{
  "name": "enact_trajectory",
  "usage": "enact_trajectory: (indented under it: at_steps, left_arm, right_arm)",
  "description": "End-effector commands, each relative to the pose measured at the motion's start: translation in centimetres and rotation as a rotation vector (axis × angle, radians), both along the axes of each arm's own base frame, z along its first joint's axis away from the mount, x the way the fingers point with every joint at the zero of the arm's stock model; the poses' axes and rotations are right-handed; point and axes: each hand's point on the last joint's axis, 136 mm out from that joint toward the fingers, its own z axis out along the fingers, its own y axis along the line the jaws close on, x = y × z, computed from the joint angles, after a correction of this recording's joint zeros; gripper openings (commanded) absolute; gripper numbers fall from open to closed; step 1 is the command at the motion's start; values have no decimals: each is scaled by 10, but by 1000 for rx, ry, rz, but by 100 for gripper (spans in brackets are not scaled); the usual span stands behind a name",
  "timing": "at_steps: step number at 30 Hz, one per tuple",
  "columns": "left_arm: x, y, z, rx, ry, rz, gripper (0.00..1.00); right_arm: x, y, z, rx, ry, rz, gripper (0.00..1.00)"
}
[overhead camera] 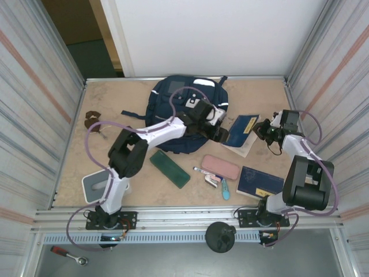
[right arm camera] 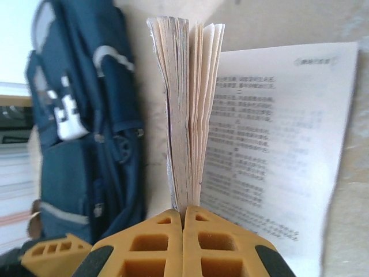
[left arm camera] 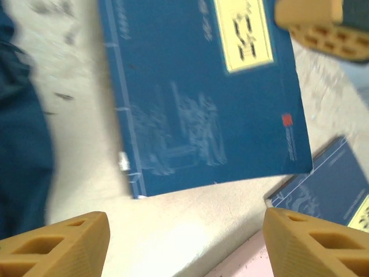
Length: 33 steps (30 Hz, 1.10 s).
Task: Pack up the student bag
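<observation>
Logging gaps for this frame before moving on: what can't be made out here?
- Whether the student bag is open: top view, the left arm covers part of it.
- Cover lettering on the booklet: left wrist view, blurred.
- Print on the open page: right wrist view, too small.
- Small items beside the pink pouch: top view, too small to name.

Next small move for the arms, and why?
Probably lower the open left gripper onto the dark-blue paper booklet and grip its edge. The right gripper is shut on a bunch of its pages while another page lies flat, so the booklet fans open beside the navy fabric backpack.
</observation>
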Motion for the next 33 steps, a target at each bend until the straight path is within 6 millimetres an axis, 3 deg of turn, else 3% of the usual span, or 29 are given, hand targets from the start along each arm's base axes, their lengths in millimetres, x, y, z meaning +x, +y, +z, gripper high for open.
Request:
enact_trajectory:
  at_steps: [1,8,17,23,29,33]
  left_arm:
    - [13,13,44,-154,28,75,72]
    - [26,41,56,-208,55,149,78]
    - [31,38,68,-342,148,131,90]
    - [35,37,75,-417,192,126,99]
    - [31,35,91,-516,212,88,95]
    - [29,37,100,-540,201,74,73]
  right_arm:
    - [7,11,45,91,-120,31,0]
    - [7,27,85,172,-216,72,0]
    - [6,66,143,237,-340,176,0]
    - [5,92,167,280,-389,247,0]
    - [6,116,174,305,-408,307,0]
    - [11,120,165,306,-395,322,0]
